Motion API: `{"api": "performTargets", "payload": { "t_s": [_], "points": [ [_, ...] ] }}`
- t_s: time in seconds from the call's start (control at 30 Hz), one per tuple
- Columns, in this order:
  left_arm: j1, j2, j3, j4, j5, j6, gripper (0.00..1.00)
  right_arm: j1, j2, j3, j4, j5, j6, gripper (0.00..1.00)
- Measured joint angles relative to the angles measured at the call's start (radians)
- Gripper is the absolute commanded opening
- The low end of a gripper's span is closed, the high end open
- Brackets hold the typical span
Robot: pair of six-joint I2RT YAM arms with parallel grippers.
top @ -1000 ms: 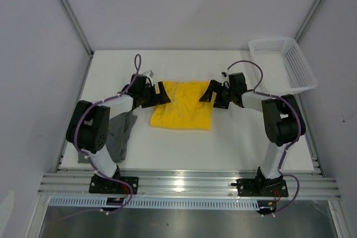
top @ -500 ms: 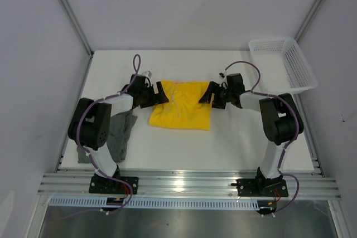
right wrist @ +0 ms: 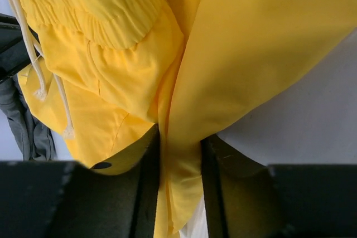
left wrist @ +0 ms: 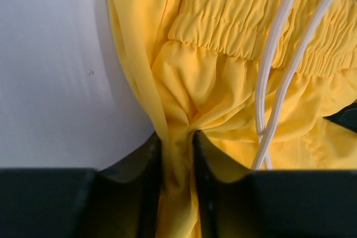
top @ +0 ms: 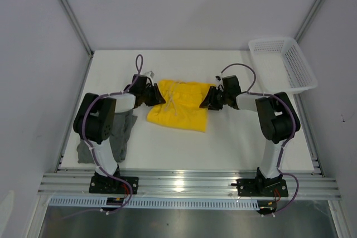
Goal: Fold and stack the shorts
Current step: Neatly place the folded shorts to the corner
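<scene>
Left gripper (left wrist: pixel 175 139) closed on pinched fold at left edge of yellow shorts (top: pixel 178 107); right gripper (right wrist: pixel 178 139) likewise clamped on fold at opposite edge; white drawstring (left wrist: pixel 279 76) seen trailing over gathered waistband (left wrist: pixel 234 20); yellow shorts spread between grippers on white table (top: pixel 234 143); grey shorts (top: pixel 120 132) crumpled beside left arm (top: pixel 97 121); mesh basket (top: pixel 284 65) at far right corner.

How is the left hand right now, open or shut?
Shut: the left hand pinches a fold of the yellow shorts between its fingers, just below the waistband.
</scene>
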Motion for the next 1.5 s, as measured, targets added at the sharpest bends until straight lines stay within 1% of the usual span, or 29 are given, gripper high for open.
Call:
{"api": "performTargets", "payload": {
  "t_s": [0.03, 0.1, 0.13, 0.27, 0.4, 0.67, 0.9, 1.07, 1.2, 1.33, 1.5],
  "points": [
    [0.000, 0.002, -0.003, 0.002, 0.002, -0.002, 0.13, 0.004, 0.002, 0.000, 0.000, 0.004, 0.003, 0.30],
    [0.000, 0.003, -0.007, 0.003, 0.002, -0.005, 0.01, 0.012, 0.004, 0.000, 0.001, 0.013, 0.010, 0.17],
    [0.000, 0.002, -0.010, 0.004, 0.002, -0.006, 0.00, 0.016, 0.004, 0.000, 0.003, 0.019, 0.015, 0.00],
    [-0.002, -0.014, -0.019, -0.006, -0.005, -0.003, 0.00, 0.036, 0.000, -0.005, 0.010, 0.050, 0.035, 0.00],
    [-0.016, -0.072, -0.033, -0.075, -0.048, -0.002, 0.00, 0.073, -0.043, -0.031, 0.006, 0.086, 0.049, 0.00],
    [-0.032, -0.222, -0.004, -0.297, -0.115, 0.015, 0.00, 0.235, -0.208, -0.028, -0.040, 0.161, 0.099, 0.00],
    [-0.019, -0.346, 0.066, -0.516, -0.188, 0.037, 0.00, 0.378, -0.244, 0.073, -0.089, 0.237, 0.143, 0.00],
    [0.064, -0.452, 0.161, -0.683, -0.222, 0.049, 0.00, 0.473, -0.243, 0.158, -0.120, 0.301, 0.170, 0.00],
    [0.162, -0.584, 0.172, -0.782, -0.235, 0.065, 0.00, 0.556, -0.219, 0.260, -0.127, 0.330, 0.174, 0.00],
    [0.317, -0.706, 0.198, -0.906, -0.240, 0.102, 0.00, 0.637, -0.155, 0.370, -0.118, 0.341, 0.174, 0.00],
    [0.525, -0.752, 0.224, -0.991, -0.221, 0.166, 0.00, 0.718, 0.003, 0.539, -0.091, 0.321, 0.174, 0.00]
  ]
}}
